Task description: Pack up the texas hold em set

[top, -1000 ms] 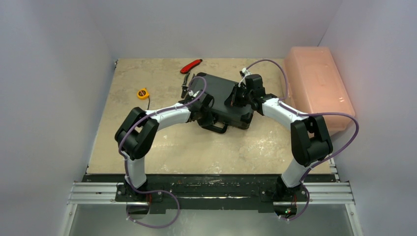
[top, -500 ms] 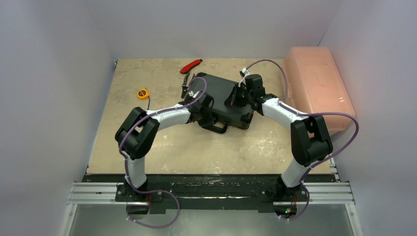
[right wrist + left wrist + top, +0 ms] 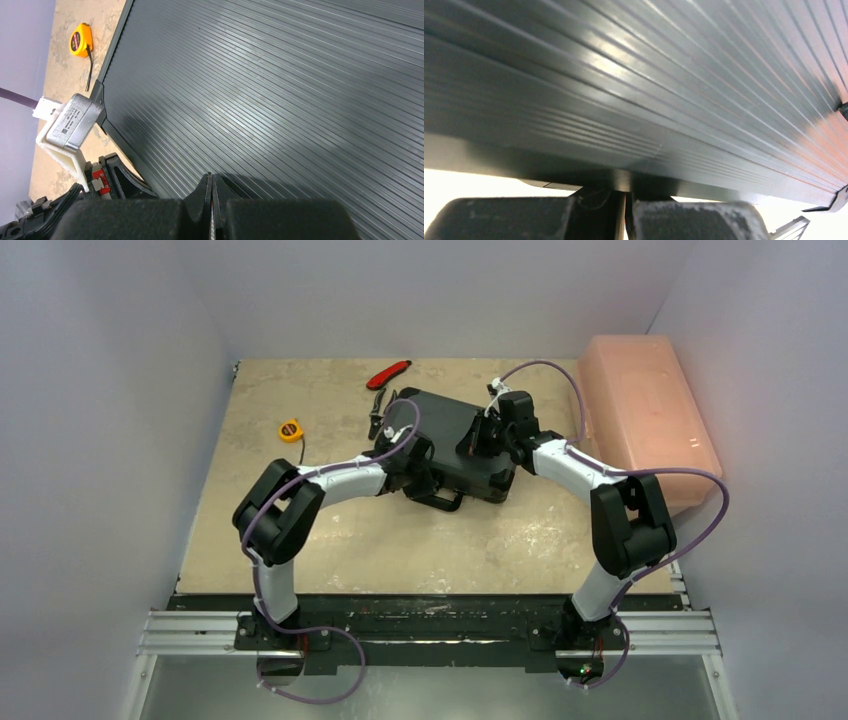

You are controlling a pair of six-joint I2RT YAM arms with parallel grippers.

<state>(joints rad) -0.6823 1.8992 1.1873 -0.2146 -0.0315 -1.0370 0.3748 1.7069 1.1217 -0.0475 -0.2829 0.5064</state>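
The black ribbed briefcase lies shut on the table, its handle facing the near side. My left gripper is shut and presses against the case's front left edge beside the handle. In the left wrist view the ribbed case fills the frame above my shut gripper. My right gripper is shut, its tips resting on the lid's right part. The lid also shows in the right wrist view, under my right gripper. Chips, card decks, dice and discs are hidden.
A red utility knife lies behind the case. A yellow tape measure lies to its left and also shows in the right wrist view. A pink plastic box stands along the right wall.
My left wrist has shifted very slightly against the case's front edge. The case and my right arm have not moved.
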